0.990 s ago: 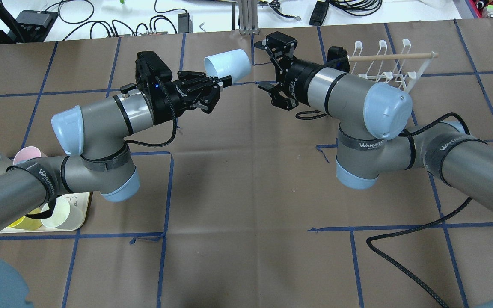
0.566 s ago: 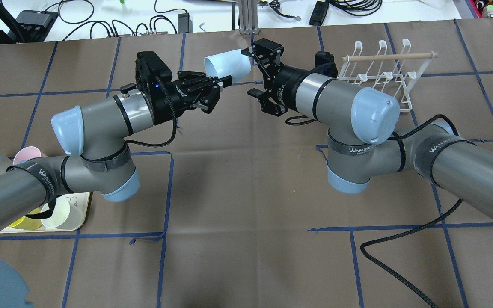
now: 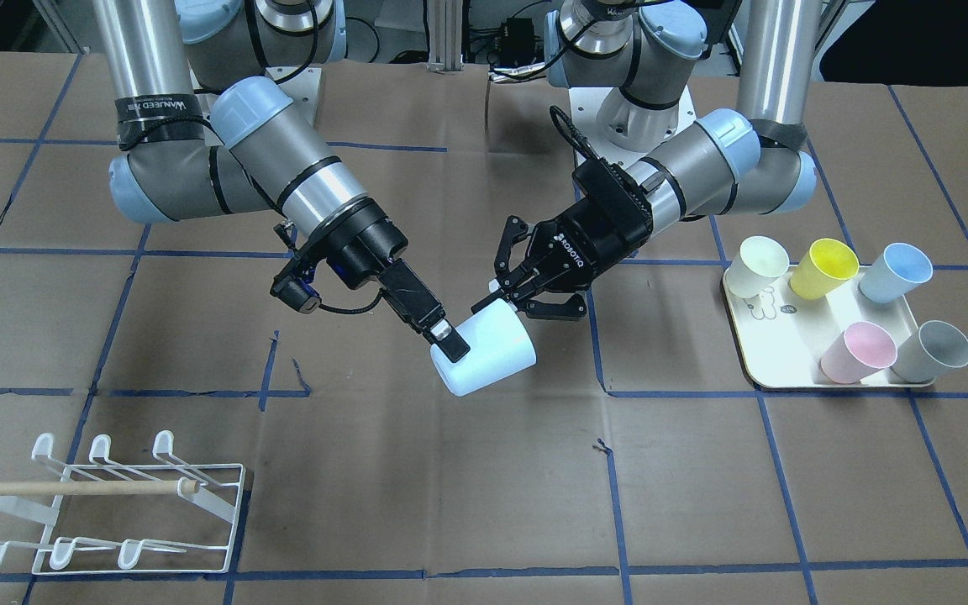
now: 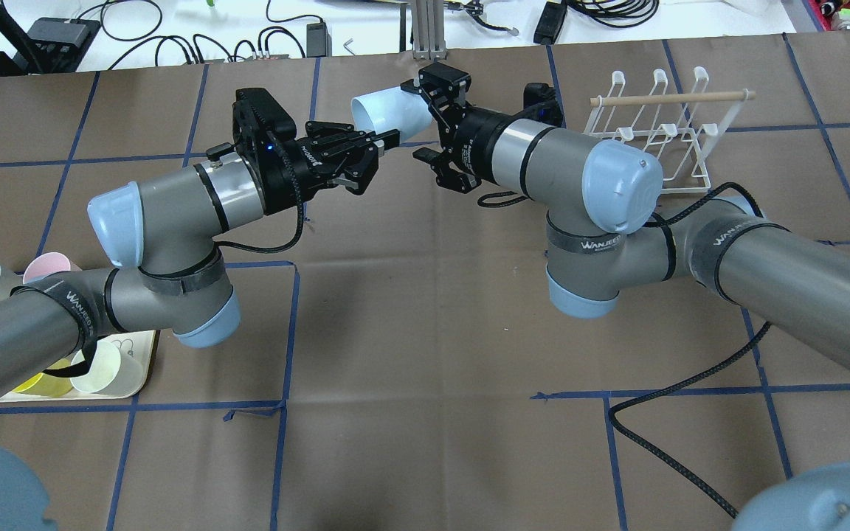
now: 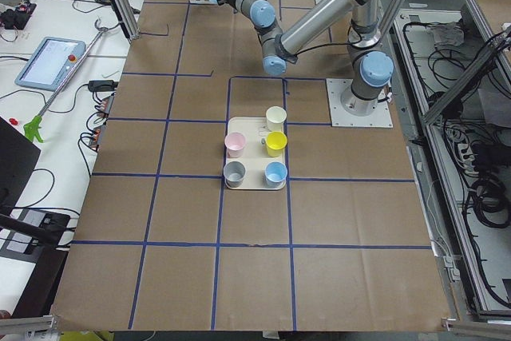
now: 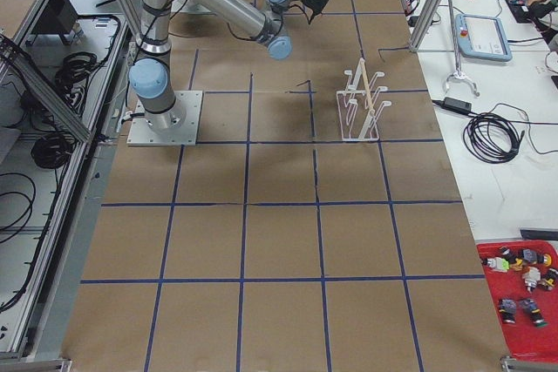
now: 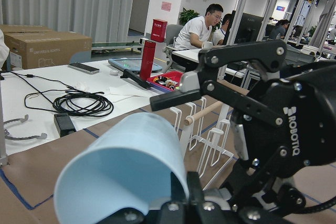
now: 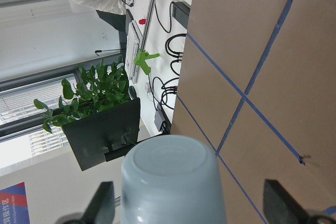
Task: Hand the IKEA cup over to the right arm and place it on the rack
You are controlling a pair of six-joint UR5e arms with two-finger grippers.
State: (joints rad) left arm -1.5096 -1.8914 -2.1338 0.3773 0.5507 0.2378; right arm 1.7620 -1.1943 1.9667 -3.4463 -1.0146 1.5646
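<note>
The IKEA cup (image 3: pixel 488 357) is plain pale blue. The left hand (image 4: pixel 384 140) and the right hand (image 4: pixel 425 118) are both black, and the left one carries white lettering. The left arm (image 4: pixel 174 206) and the right arm (image 4: pixel 543 155) are silver-grey with pale-blue joint caps and black bands. The bench (image 3: pixel 450 504) is brown, crossed by a grid of blue tape lines. The rack (image 3: pixel 139 549) is white wire, and its dowel (image 3: pixel 72 487) is light wood. The tray (image 3: pixel 778 370) is cream. On it are a cream cup (image 3: pixel 763 265), a yellow cup (image 3: pixel 824 267), a blue cup (image 3: pixel 896 270), a pink cup (image 3: pixel 858 351) and a grey cup (image 3: pixel 933 351).
</note>
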